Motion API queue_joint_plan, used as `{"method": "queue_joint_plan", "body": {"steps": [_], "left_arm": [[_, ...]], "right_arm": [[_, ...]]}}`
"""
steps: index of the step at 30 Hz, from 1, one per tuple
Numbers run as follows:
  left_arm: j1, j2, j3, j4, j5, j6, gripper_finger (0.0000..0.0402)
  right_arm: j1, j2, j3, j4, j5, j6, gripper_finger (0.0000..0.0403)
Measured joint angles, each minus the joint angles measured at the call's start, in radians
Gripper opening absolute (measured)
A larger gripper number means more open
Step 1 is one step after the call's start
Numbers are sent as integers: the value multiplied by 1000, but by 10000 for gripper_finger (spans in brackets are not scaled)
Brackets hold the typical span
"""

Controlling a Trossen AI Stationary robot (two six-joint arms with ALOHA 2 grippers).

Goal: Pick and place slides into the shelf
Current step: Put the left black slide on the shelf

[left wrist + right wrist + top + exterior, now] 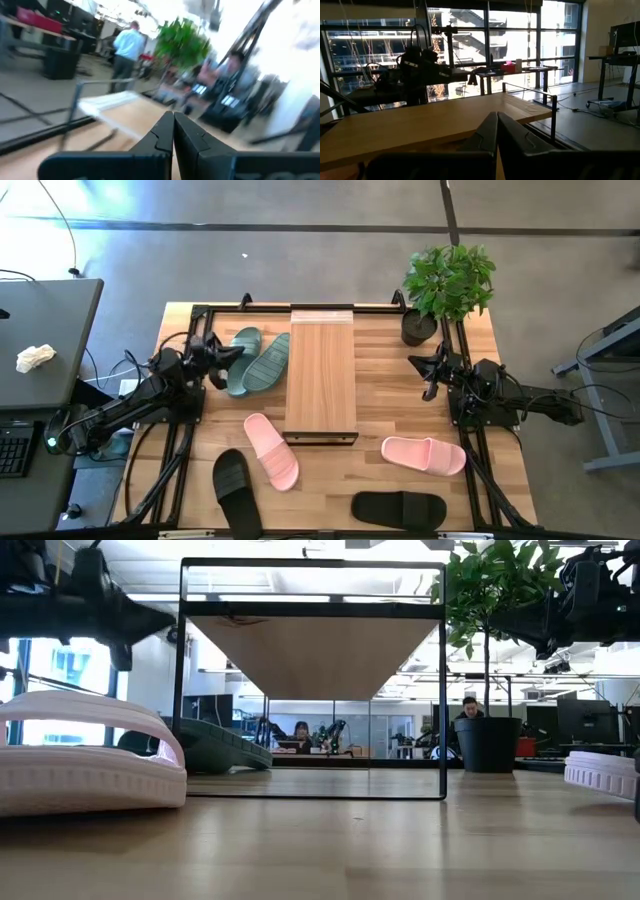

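The shelf [320,375], a light wood plank on a thin black frame, stands mid-table. Two green slides [256,362] lie left of it, overlapping each other. One pink slide [271,450] lies near the shelf's front left corner, another pink slide [424,454] at the front right. Two black slides [237,491] [398,508] lie along the near edge. My left gripper [228,358] [173,131] is shut and raised beside the green slides. My right gripper [418,366] [497,131] is shut, raised right of the shelf and pointing toward it.
A potted plant [447,285] stands at the table's far right corner. Black frame rails [180,442] run along both table sides. A grey desk [45,345] stands to the left. People sit in the room beyond [300,735].
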State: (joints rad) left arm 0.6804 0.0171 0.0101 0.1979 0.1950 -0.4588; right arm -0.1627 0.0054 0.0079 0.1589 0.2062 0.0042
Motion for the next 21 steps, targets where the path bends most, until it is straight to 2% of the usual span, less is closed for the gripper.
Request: {"method": "queue_joint_plan", "body": {"steps": [2, 7, 12, 15, 18, 21], "left_arm": [[0, 0, 0, 36, 3, -91, 1], [0, 0, 0, 54, -11, -269, 1], [0, 0, 1, 220, 96, -234, 1], [0, 0, 44, 273, 108, -158, 1], [0, 5, 143, 144, 95, -40, 1], [0, 46, 291, -162, 57, 163, 1]], "right_arm": [[0, 0, 0, 8, -5, 45, 0], [0, 0, 0, 28, -8, 272, 0], [0, 0, 0, 25, -11, 422, 0], [0, 0, 0, 25, -12, 464, 0], [0, 0, 0, 25, -5, 467, 0], [0, 0, 0, 25, 11, 467, 0]]}}
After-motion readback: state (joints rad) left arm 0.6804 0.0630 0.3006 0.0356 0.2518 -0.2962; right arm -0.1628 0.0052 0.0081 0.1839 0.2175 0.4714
